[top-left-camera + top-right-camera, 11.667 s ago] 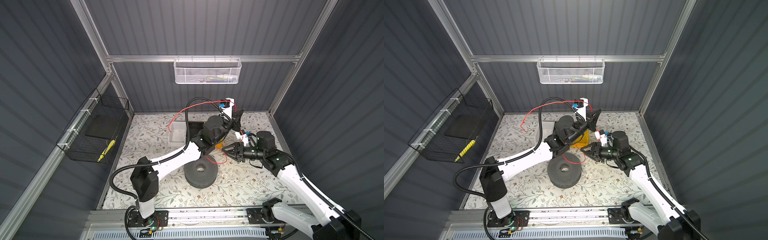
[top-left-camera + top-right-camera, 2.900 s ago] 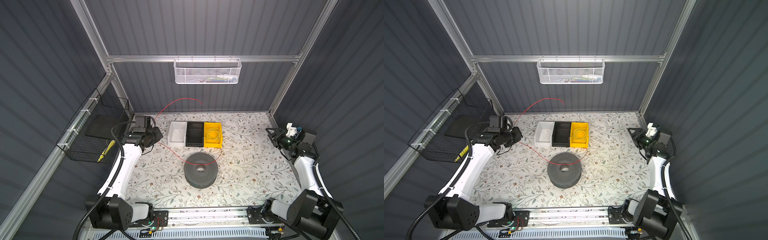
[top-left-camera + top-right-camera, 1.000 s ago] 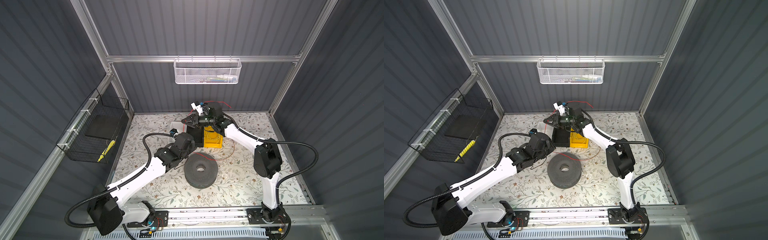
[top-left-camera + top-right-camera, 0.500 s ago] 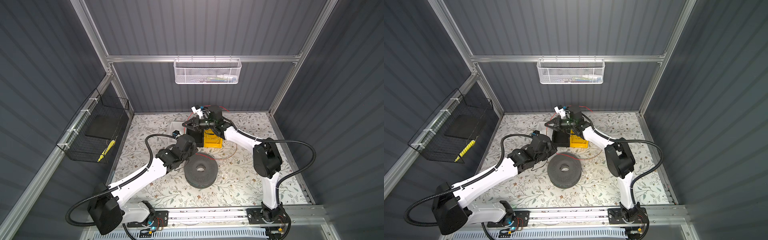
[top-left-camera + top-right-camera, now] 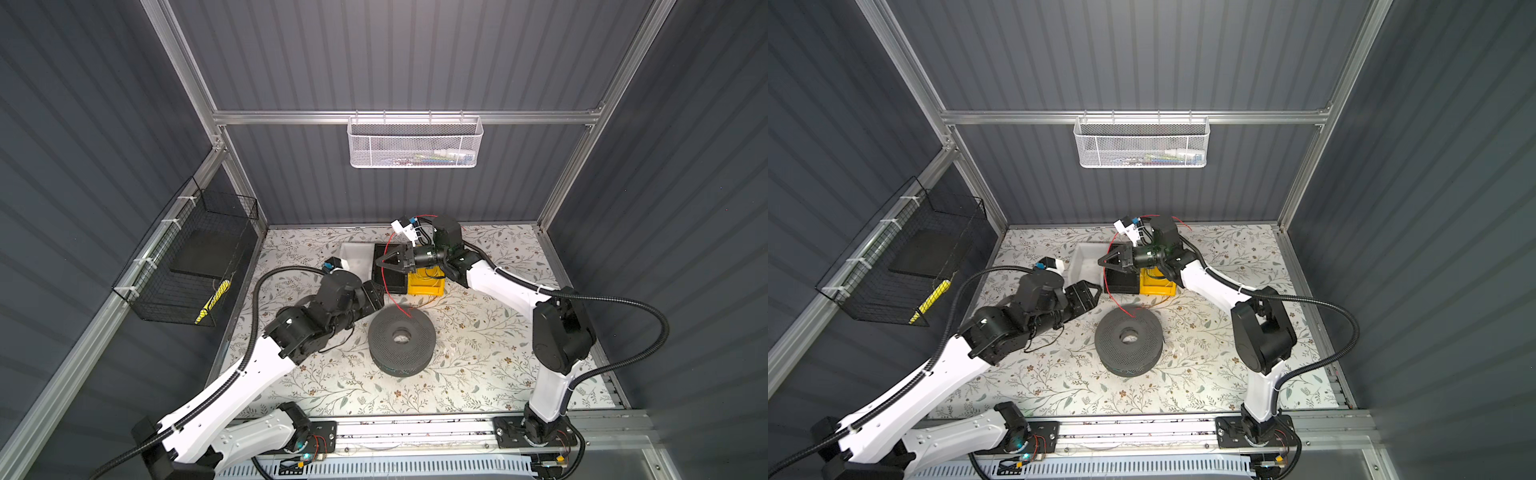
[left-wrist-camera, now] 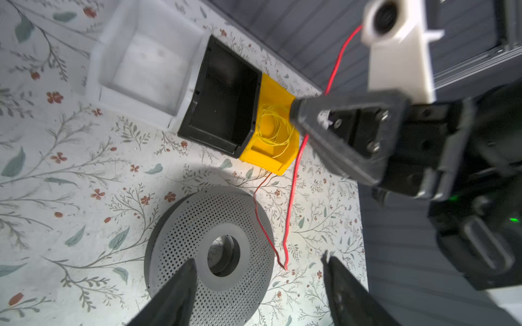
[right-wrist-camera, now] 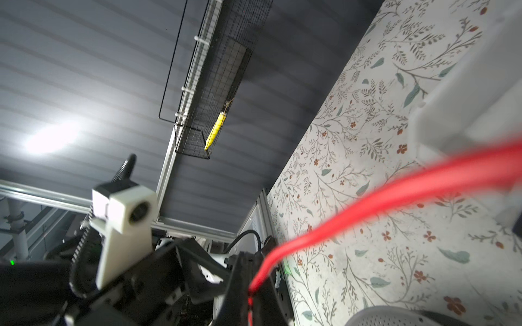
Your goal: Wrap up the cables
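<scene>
Two-handed job; pinches thin, glossy red cable [image 6: 295, 175] in the clamped right claw [image 5: 379, 263] above the black bin [image 5: 397, 283]; lets it hang near-vertical, springy, onto the perforated grey spool [image 5: 382, 349] on the tabletop [image 5: 478, 353]; holds left claw [image 6: 258, 258] spread wide, empty, just beside that strand, nearer its low end.

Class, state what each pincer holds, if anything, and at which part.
The right pincer grips the red cable partway along its length; the left pincer is open and empty.
</scene>
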Tool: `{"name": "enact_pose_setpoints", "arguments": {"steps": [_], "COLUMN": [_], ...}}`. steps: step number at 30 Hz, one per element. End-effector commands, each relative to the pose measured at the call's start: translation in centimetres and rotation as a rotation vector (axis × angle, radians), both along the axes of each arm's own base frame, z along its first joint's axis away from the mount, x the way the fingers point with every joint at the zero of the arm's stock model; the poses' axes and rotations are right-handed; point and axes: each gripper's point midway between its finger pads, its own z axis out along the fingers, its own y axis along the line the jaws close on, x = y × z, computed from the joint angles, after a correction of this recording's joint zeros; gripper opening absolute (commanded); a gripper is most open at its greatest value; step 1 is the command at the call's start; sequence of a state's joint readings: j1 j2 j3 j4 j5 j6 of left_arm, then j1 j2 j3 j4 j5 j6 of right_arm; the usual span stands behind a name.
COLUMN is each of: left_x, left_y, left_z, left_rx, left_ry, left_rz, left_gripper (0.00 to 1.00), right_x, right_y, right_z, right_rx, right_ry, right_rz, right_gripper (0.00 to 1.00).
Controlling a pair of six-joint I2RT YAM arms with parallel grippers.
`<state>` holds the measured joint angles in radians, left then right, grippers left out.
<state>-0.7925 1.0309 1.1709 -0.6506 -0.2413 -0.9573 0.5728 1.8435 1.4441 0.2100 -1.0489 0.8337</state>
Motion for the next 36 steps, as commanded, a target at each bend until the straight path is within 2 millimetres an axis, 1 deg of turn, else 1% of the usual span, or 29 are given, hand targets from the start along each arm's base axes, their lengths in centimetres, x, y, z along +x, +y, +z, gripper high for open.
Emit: {"name": "enact_pose_setpoints", "arguments": {"steps": [1, 2, 4, 6, 8, 10, 12, 13, 15, 16, 17, 18, 21, 23, 25, 27, 33, 36], "left_x": [-0.1, 0.2, 1.6, 3.6, 5.6, 7.2, 8.4, 8.7, 9.1, 9.3, 9.5, 9.5, 9.6, 9.7, 9.6, 9.3, 8.0, 8.2], "left_y": [1.9, 2.2, 2.7, 2.6, 2.0, 1.0, -0.3, -0.9, -2.4, -2.8, -3.1, -3.5, -4.2, -4.6, -5.4, -6.4, -10.2, -11.0], "left_z": [2.1, 2.7, 3.6, 4.3, 4.4, 4.2, 4.8, 5.0, 6.3, 6.8, 7.9, 8.5, 9.6, 9.7, 9.5, 8.9, 4.9, 3.9], "left_rx": [0.090, 0.079, 0.026, -0.072, -0.177, -0.247, -0.299, -0.322, -0.385, -0.402, -0.415, -0.427, -0.427, -0.433, -0.444, -0.419, -0.253, -0.227], "left_ry": [-0.029, -0.029, -0.030, -0.046, -0.028, -0.016, -0.037, -0.038, -0.068, -0.076, -0.104, -0.117, -0.152, -0.159, -0.152, -0.134, -0.037, -0.019], "left_rz": [-0.005, 0.002, -0.008, -0.062, -0.167, -0.273, -0.400, -0.451, -0.572, -0.602, -0.636, -0.671, -0.763, -0.807, -0.857, -0.898, -0.990, -0.997], "left_gripper": [0.76, 0.76, 0.78, 0.80, 0.80, 0.78, 0.77, 0.76, 0.73, 0.72, 0.72, 0.72, 0.73, 0.73, 0.73, 0.73, 0.73, 0.72], "right_x": [-3.3, -4.3, -6.5, -8.9, -10.9, -12.9, -14.6, -15.1, -16.0, -16.5, -16.8, -17.3, -18.4, -19.0, -19.4, -19.5, -19.9, -20.5], "right_y": [-1.5, -2.1, -3.3, -4.6, -5.6, -6.7, -7.3, -7.4, -7.5, -7.3, -7.2, -7.1, -6.6, -6.3, -6.1, -6.0, -5.5, -5.3], "right_z": [-0.1, 0.0, 0.6, 1.1, 1.7, 1.9, 1.5, 1.1, 0.2, -0.4, -0.9, -1.4, -2.4, -2.4, -2.2, -2.3, -2.8, -3.0], "right_rx": [-0.024, -0.029, -0.033, -0.037, -0.026, -0.039, -0.086, -0.107, -0.152, -0.180, -0.204, -0.225, -0.240, -0.228, -0.219, -0.230, -0.274, -0.281], "right_ry": [-0.064, -0.083, -0.124, -0.165, -0.190, -0.199, -0.211, -0.224, -0.228, -0.229, -0.226, -0.218, -0.198, -0.189, -0.187, -0.197, -0.214, -0.216], "right_rz": [0.102, 0.118, 0.151, 0.195, 0.236, 0.272, 0.294, 0.299, 0.311, 0.323, 0.333, 0.351, 0.401, 0.427, 0.443, 0.448, 0.471, 0.489], "right_gripper": [0.00, 0.00, 0.00, 0.00, 0.00, 0.00, 0.00, 0.00, 0.00, 0.00, 0.00, 0.00, 0.00, 0.00, 0.00, 0.00, 0.00, 0.00]}}
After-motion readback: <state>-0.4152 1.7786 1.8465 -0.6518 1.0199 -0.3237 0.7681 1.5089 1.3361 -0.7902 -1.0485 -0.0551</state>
